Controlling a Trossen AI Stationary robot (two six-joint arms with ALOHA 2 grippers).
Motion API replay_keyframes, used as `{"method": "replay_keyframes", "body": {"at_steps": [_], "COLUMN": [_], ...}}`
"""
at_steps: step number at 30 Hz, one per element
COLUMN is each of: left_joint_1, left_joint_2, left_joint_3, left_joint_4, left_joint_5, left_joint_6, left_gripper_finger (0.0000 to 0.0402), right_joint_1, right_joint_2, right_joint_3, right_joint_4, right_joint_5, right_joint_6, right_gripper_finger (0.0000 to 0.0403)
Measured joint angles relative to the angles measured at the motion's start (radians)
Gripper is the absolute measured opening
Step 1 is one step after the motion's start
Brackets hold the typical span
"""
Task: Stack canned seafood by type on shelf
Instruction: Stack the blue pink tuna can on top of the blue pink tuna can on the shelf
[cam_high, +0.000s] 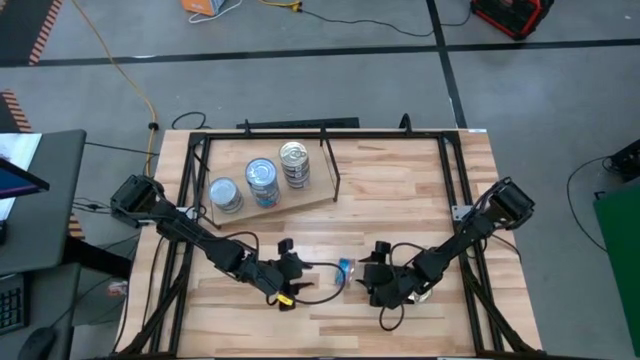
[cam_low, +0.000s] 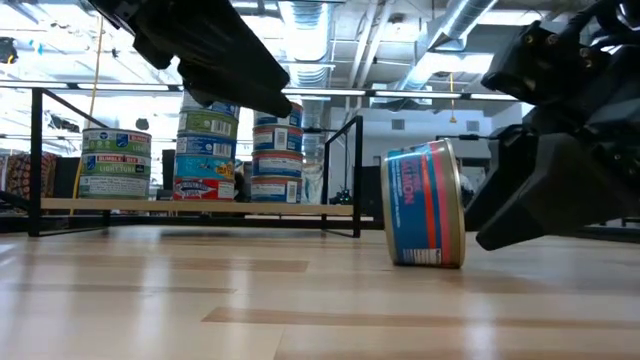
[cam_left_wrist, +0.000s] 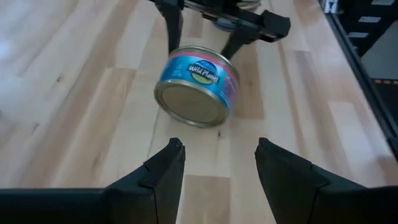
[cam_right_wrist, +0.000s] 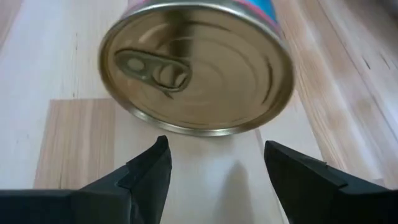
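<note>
One blue-labelled tin is left on the table, lying on its side between the two grippers, just ahead of each. Its axis lies level: pull-tab lid toward the right gripper, plain base toward the left gripper. Both grippers are open and empty. Three stacks of tins already stand on the shelf, so the task appears nearly complete.

Loose tin – blue label, pink-red band, white lettering, gold lid with pull tab. Shelf pale plywood, black rod frame. Stacked tins – green, blue, red-and-white labels. Tabletop light wood strips. Both grippers matte black.
</note>
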Motion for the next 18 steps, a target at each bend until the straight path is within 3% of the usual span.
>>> {"method": "replay_keyframes", "body": {"at_steps": [4, 9, 18], "left_joint_1": [-0.001, -0.010, -0.026], "left_joint_2": [0.026, 0.128, 0.163], "left_joint_3": [0.001, 0.032, 0.189], "left_joint_4": [0.033, 0.066, -0.183], "left_joint_5": [0.001, -0.006, -0.079], "left_joint_6": [-0.021, 0.080, 0.316], "left_gripper_finger": [0.0190, 0.0190, 0.0190], "right_joint_1": [0.000, 0.000, -0.001], "right_joint_2": [0.000, -0.001, -0.001], "right_joint_3": [0.000, 0.001, 0.002], "right_joint_4": [0.005, 0.028, 0.081], "right_joint_5": [-0.001, -0.001, -0.002], "right_joint_6": [0.029, 0.041, 0.118], "right_gripper_finger": [0.0285, 0.0285, 0.0285]}}
